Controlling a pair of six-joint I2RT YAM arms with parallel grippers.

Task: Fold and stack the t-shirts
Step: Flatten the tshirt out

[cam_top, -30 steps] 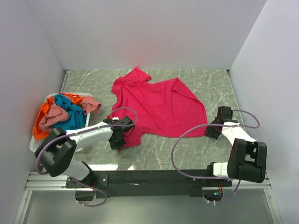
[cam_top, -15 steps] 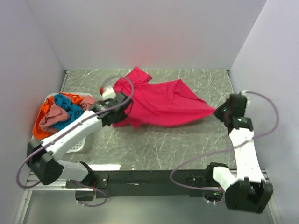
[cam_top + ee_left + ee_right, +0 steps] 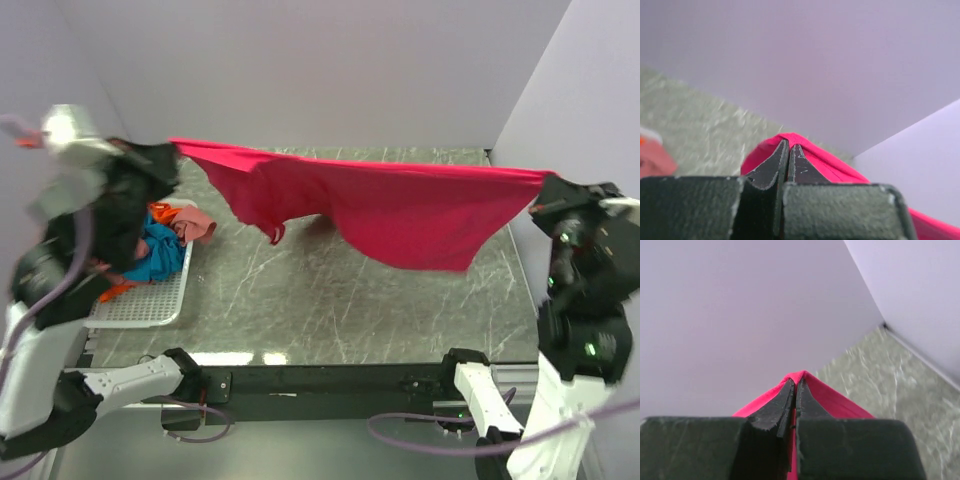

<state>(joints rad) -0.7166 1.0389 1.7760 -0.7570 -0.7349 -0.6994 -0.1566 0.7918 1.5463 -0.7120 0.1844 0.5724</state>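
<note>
The bright magenta-pink t-shirt point(image 3: 390, 205) hangs stretched in the air above the table, held by two corners. My left gripper point(image 3: 172, 150) is shut on its left corner, high at the left. My right gripper point(image 3: 545, 185) is shut on its right corner, high at the right. In the left wrist view the pink cloth point(image 3: 815, 159) folds over my shut fingertips point(image 3: 788, 145). The right wrist view shows the pink cloth point(image 3: 832, 399) pinched the same way at my gripper point(image 3: 796, 381). The other t-shirts, teal-blue point(image 3: 155, 250), dusty pink point(image 3: 195, 222) and orange point(image 3: 115, 292), lie bunched in the basket.
A white slatted plastic basket point(image 3: 140, 305) sits at the left edge of the marbled table point(image 3: 330, 310), partly hidden behind my raised left arm. White walls close in the back and both sides.
Both arms have risen sharply and spread apart, lifting the magenta-pink t-shirt off the table and pulling it taut. The right gripper closed on its corner during this time.
</note>
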